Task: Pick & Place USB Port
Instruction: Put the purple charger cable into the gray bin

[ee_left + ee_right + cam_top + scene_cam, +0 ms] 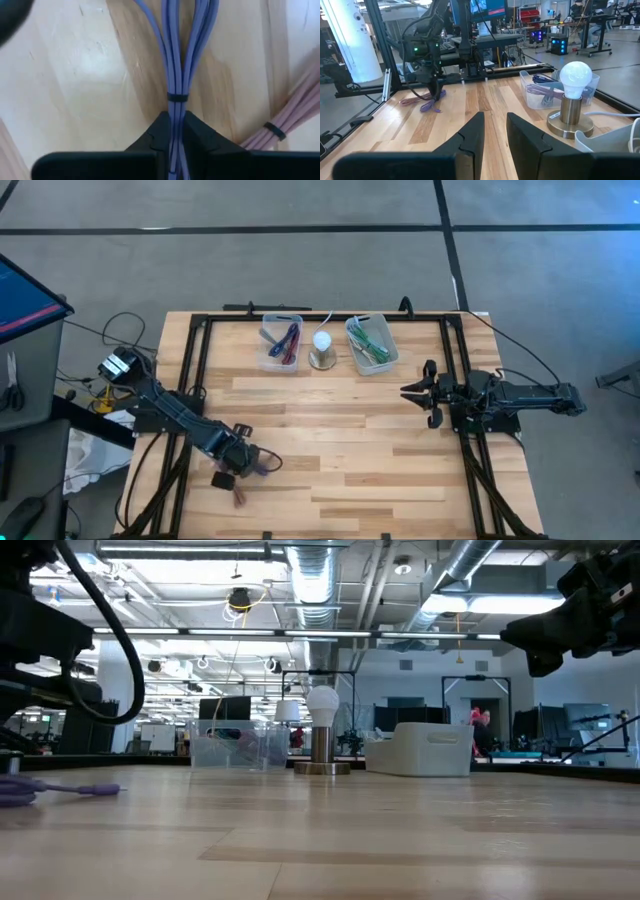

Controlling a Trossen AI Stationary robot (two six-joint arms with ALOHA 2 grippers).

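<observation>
Two arms work this wooden table (330, 450), and the left one is low at about eight o'clock of the board in the high view. Its left gripper (172, 145) is clamped on a purple cable bundle (175, 60): in the left wrist view the two dark fingers (150, 142) press the strands from either side, just behind a small black tie. A pink cable bundle (295, 112) lies on the wood just beside it (also banded with a black tie), not touching the fingers. From table height the purple cable (55, 789) lies flat on the board at nine o'clock.

Toward twelve o'clock, along the far edge, stand three things in a row. First is a clear bin (280, 342) holding purple and red cables. Next, just beside it, is a white bulb lamp (322, 348) on a round metal base. Last is an opaque grey-white bin (371, 344) with green cables inside.

At three o'clock the right gripper (412, 392) hangs above the board, pointing inward and well apart from everything; its fingers (470, 135) stand a little apart, with nothing between them.
</observation>
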